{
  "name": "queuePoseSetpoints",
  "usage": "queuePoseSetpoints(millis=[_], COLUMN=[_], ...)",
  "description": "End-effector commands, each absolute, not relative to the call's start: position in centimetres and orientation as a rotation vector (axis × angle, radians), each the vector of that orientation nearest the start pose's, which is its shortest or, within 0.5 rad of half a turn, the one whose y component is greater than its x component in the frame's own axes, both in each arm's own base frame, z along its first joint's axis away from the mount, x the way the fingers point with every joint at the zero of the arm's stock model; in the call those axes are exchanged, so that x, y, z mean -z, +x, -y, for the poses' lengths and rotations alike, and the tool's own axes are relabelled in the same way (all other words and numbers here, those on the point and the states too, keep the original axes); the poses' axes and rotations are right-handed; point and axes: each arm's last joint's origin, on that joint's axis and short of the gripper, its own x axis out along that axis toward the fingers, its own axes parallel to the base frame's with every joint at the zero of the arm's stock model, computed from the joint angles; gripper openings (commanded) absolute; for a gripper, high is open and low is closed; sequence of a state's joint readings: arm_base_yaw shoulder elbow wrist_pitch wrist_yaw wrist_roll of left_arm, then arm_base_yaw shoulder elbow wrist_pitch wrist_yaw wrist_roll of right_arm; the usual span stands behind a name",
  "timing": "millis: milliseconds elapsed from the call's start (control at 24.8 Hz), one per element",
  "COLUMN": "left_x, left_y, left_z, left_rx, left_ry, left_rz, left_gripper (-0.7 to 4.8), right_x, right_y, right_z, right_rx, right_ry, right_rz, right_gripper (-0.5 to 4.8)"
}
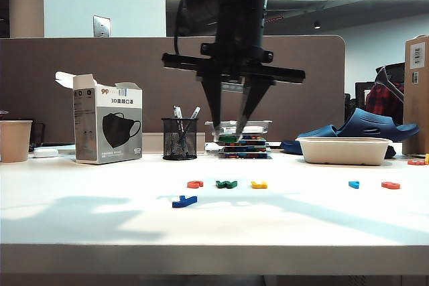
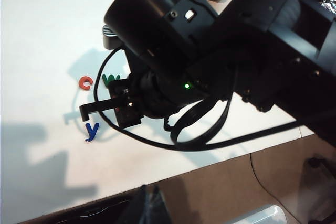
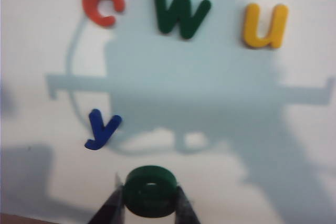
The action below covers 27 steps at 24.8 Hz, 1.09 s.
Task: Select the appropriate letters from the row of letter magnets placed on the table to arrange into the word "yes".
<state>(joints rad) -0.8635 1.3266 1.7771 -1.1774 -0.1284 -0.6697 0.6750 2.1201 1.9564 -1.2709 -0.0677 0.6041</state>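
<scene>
The right pincer [image 3: 149,203] grips the rounded dark green e [image 3: 151,190] above the bench [image 3: 220,145], near the dark blue y [image 3: 102,128]; the left pincer is out of view.

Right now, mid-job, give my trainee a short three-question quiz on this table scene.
1. True or false: the right gripper holds the dark green rounded letter.
2. Which letter lies in front of the row, apart from it? A) blue y B) green w C) yellow u
3. Fill in: the red-orange c lies beside the green ___.

Key: 1 true; 2 A; 3 w.
</scene>
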Motion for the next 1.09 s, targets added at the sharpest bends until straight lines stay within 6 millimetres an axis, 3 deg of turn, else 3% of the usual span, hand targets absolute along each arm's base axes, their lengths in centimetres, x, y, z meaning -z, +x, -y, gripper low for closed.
queuePoseSetpoints(millis=[40, 201, 403, 805, 1087], left_x=[-45.9, -45.9, -45.8, -45.8, -45.8], left_y=[14.7, 14.7, 14.7, 14.7, 14.7], left_z=[16.6, 16.6, 16.6, 16.6, 16.6], left_rx=[0.451, 0.451, 0.451, 0.451, 0.450], left_ry=[-0.269, -0.269, -0.267, -0.264, -0.264], left_rz=[-0.827, -0.827, -0.828, -0.830, -0.830], left_gripper=[-0.05, -0.05, -0.05, -0.05, -0.05], right_x=[-25.4, -24.2, -21.1, -18.8, -18.5], right_y=[32.5, 32.2, 31.5, 31.8, 31.8], right_z=[-27.1, -27.1, -27.1, -28.2, -28.1], right_rx=[-0.158, -0.137, -0.122, -0.122, -0.113], right_ry=[0.061, 0.056, 0.025, 0.021, 0.011], right_rz=[-1.479, -1.501, -1.541, -1.532, -1.546], right_gripper=[1.03, 1.03, 1.03, 1.03, 1.03])
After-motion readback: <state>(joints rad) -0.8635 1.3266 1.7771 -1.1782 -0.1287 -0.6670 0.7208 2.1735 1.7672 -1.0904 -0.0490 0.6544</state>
